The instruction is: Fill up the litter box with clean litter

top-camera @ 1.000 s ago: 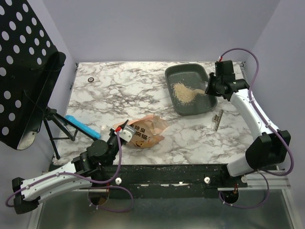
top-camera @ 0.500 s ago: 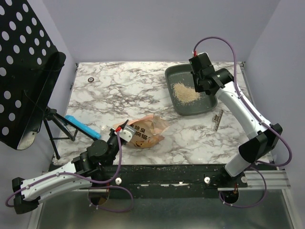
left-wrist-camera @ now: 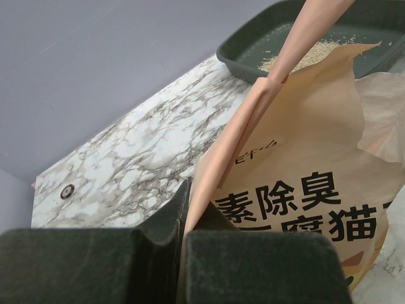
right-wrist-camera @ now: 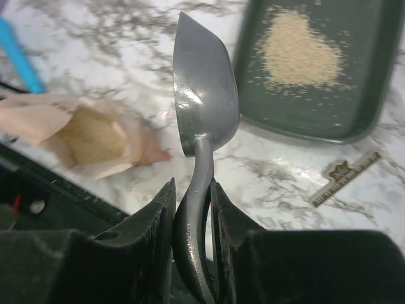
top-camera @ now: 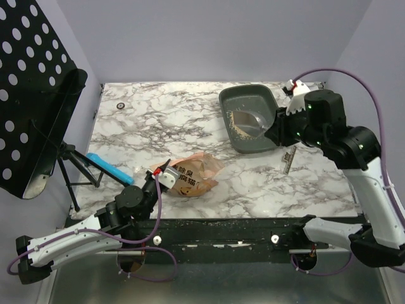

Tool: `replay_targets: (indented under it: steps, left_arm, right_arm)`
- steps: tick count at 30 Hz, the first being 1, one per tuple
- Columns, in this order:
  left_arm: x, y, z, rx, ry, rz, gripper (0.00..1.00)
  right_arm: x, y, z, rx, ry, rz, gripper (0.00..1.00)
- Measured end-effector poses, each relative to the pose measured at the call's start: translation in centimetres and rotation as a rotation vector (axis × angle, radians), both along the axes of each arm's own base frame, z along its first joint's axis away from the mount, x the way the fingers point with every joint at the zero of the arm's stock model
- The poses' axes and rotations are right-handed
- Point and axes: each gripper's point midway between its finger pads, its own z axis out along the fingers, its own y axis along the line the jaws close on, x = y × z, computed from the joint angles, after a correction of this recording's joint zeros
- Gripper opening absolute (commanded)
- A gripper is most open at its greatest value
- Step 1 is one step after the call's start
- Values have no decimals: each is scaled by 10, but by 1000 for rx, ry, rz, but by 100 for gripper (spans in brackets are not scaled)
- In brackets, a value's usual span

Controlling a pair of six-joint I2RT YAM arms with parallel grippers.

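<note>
Partly done: small litter (right-wrist-camera: 297,50) heap lies in box (right-wrist-camera: 370,79) at table's 1 o'clock, floor mostly bare; right gripper (right-wrist-camera: 193,193) clamps scoop (right-wrist-camera: 204,95), left gripper (left-wrist-camera: 185,228) pinches bag (left-wrist-camera: 297,190) at 6 o'clock, more litter inside.

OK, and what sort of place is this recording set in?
Most likely a lab test cell, not a home: a marble-patterned table boxed in by plain lavender walls, a black perforated panel on a tripod at the left, and a litter box set out as a prop.

Marble table (top-camera: 171,126), grey litter box (top-camera: 250,101), tan bag (top-camera: 199,171), ruler-like strip (top-camera: 290,158)
</note>
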Motion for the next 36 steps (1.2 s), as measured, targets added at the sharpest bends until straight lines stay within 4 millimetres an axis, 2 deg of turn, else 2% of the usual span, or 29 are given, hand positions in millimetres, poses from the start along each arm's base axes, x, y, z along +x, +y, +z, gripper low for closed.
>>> replay_targets:
  steps: [3, 7, 14, 19, 24, 36]
  left_arm:
    - [0, 0, 0, 1, 0, 0, 0]
    - [0, 0, 0, 1, 0, 0, 0]
    - [0, -1, -1, 5, 2, 0, 0]
    - [0, -1, -1, 6, 3, 0, 0]
    - [1, -1, -2, 9, 4, 1, 0]
    - [-1, -8, -3, 21, 17, -33, 0]
  right_arm:
    - [-30, 12, 10, 86, 11, 118, 0]
    - [-60, 30, 7, 149, 74, 261, 0]
    - [-83, 46, -11, 156, 179, 374, 0]
    - [-88, 56, -20, 147, 217, 414, 0]
    - [-87, 71, -46, 116, 291, 445, 0]
    - [-70, 124, -89, 120, 451, 511, 0]
